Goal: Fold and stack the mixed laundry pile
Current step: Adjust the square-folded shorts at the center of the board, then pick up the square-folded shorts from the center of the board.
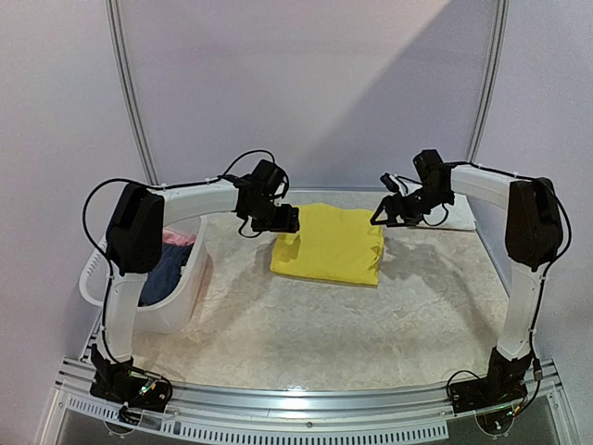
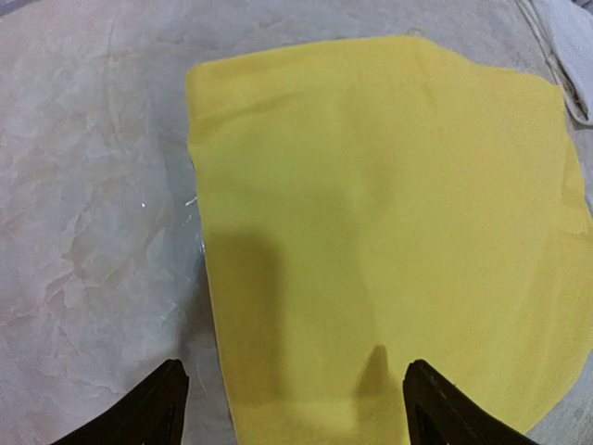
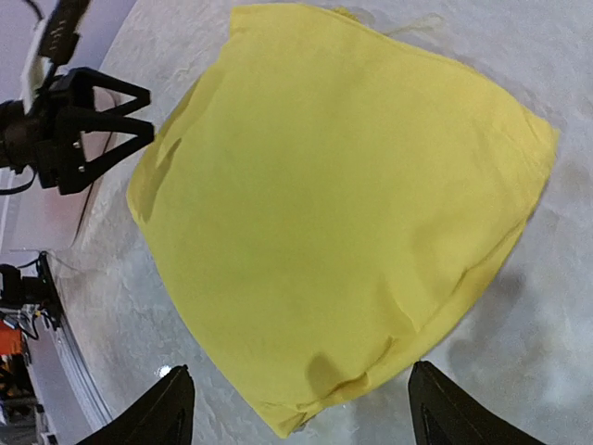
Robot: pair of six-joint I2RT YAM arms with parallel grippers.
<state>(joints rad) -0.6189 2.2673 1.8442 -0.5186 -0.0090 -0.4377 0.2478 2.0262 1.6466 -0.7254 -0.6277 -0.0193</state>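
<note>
At the far left, a white slotted basket [image 1: 182,298] sits on the marbled table top [image 1: 296,324], partly hidden by the left arm [image 1: 139,232]. Inside it lies a dark navy piece [image 1: 167,274], with a pink piece [image 1: 178,238] showing at the rim behind it.

The left gripper [image 1: 285,221] hangs just above the left back corner of the yellow garment [image 1: 329,244]. Its wrist view shows the two dark fingertips [image 2: 153,408] spread wide with nothing between them. One is over bare table, the other over the yellow cloth below.

The yellow garment lies in the middle of the table, folded into a flat, roughly square packet. Its edges are fairly even, and a doubled layer shows along the near edge. It touches neither gripper. A pale cord end peeks out at one corner in the right wrist view.

The right gripper [image 1: 382,213] hangs just off the right back corner of the garment, pointing towards it. Its jaws also stand well apart and hold nothing. From its camera the whole yellow packet lies below, mostly beyond the fingertips.

Behind the right gripper, at the back right of the table, lies a white cloth [image 1: 458,219], only partly visible.
</note>
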